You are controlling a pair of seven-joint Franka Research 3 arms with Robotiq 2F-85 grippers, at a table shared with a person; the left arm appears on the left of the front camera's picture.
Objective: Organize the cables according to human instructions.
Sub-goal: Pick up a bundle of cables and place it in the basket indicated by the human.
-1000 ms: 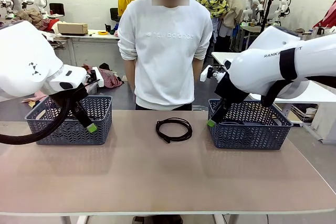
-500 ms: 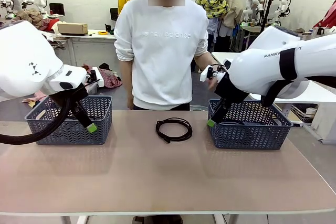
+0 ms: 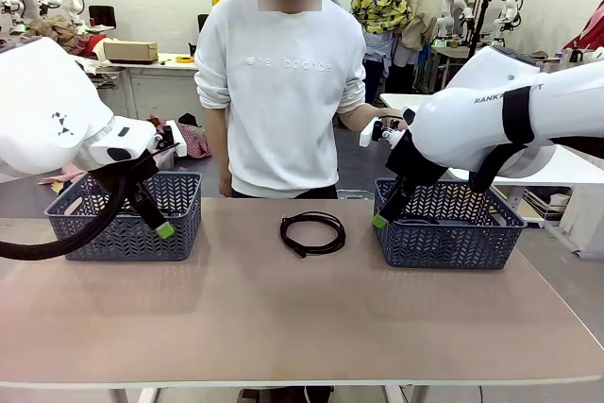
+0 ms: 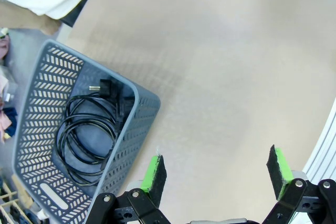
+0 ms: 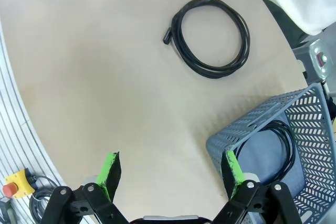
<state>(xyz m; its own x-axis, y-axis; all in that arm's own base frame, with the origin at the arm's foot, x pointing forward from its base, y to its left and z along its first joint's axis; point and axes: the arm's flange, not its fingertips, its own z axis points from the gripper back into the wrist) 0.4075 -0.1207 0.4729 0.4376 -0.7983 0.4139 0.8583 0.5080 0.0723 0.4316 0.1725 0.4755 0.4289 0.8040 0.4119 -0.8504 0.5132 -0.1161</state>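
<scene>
While both arms wait, the person at the far side has shifted toward the left basket's side and now reaches one hand out toward the right arm, where a moment ago both arms hung down. I think a pointing sign is coming, so the robot should wait to learn which basket gets the cable.

The table is wide and tan. The left basket sits at about 10 o'clock from the table's middle, and the right basket at about 2 o'clock. Each is grey with slits.

The left gripper hangs just beside its basket with its fingers spread wide, holding nothing. The right gripper hangs by the near corner of its basket, also spread wide and holding nothing.

The loose cable lies flat on the table at 12 o'clock, between the baskets. It is thin, black and wound in a neat ring, with its plug ends poking out. A wound cable with a plug lies in the left basket. Another lies in the right one.
</scene>
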